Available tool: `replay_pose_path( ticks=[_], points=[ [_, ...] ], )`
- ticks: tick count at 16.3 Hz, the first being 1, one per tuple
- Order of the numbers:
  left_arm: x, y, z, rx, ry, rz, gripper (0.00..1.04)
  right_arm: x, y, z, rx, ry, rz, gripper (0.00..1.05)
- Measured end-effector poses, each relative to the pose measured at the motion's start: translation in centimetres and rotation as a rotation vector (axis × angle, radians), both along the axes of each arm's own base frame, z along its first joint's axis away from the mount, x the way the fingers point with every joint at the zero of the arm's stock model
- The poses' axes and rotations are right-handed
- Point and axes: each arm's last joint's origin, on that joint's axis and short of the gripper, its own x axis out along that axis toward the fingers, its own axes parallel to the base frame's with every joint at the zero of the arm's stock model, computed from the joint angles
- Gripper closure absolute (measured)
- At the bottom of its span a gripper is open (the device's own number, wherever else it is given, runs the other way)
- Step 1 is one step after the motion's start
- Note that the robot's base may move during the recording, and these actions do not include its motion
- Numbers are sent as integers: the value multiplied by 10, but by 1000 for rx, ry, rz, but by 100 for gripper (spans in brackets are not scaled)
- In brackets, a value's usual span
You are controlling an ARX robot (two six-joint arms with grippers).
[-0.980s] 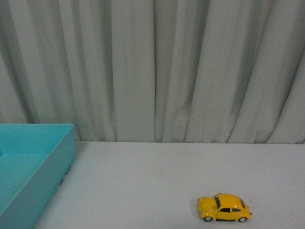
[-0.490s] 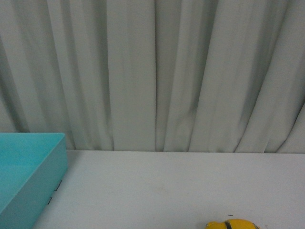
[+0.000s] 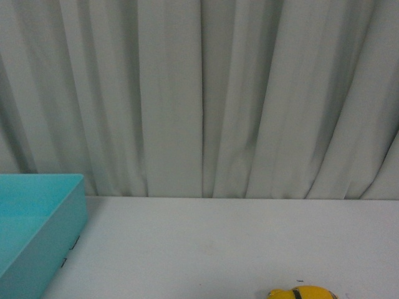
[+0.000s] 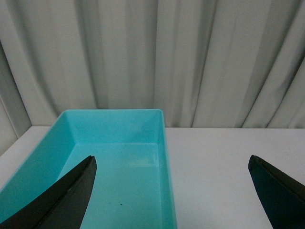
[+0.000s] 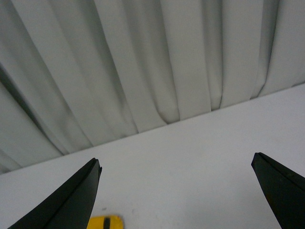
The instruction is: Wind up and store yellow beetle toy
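- The right gripper (image 5: 176, 159) is spread wide and holds nothing. It hangs above the table (image 3: 206, 243), which suits a reach down for the toy.
- The toy (image 5: 105, 222) shows only at the edge of the right wrist view, just beside one finger and, as seen there, between the two. By my judgement the gripper must centre over it before it closes.
- The left gripper (image 4: 171, 160) is likewise spread and empty. One finger is over the inside of the bin (image 4: 114, 112) and the other over bare table. It looks parked by the storage place, out of the right arm's way.
- In the front view only the toy's (image 3: 312, 293) roof peeks in at the lower right of the table. It is well apart from the bin (image 3: 43, 237) at far left, so storing it means a carry across.
- The bin is open-topped, so a drop from above would do.
- A grey curtain (image 3: 199, 93) closes the back.
- Winding looks not yet begun, as the toy lies ungripped.
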Motion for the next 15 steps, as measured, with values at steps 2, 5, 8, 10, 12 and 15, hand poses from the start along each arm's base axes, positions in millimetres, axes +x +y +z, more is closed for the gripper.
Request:
replay_pose_path(
  ticks=[2,5,8,10,12,15],
  points=[
    [0,0,0,0,0,2,7,28,-45,23,-55,-54,41,7],
    [0,0,0,0,0,0,7,94,-88,28,-151,-18,133,7],
    [0,0,0,0,0,0,7,180,-77,22,-200,34,363,7],
    [0,0,0,0,0,0,7,233,-54,22,-262,69,623,7],
    [0,0,0,0,0,0,7,266,-33,15,-354,145,868,7],
    [0,0,0,0,0,0,7,290,-20,3,-561,289,1096,7]
  ],
)
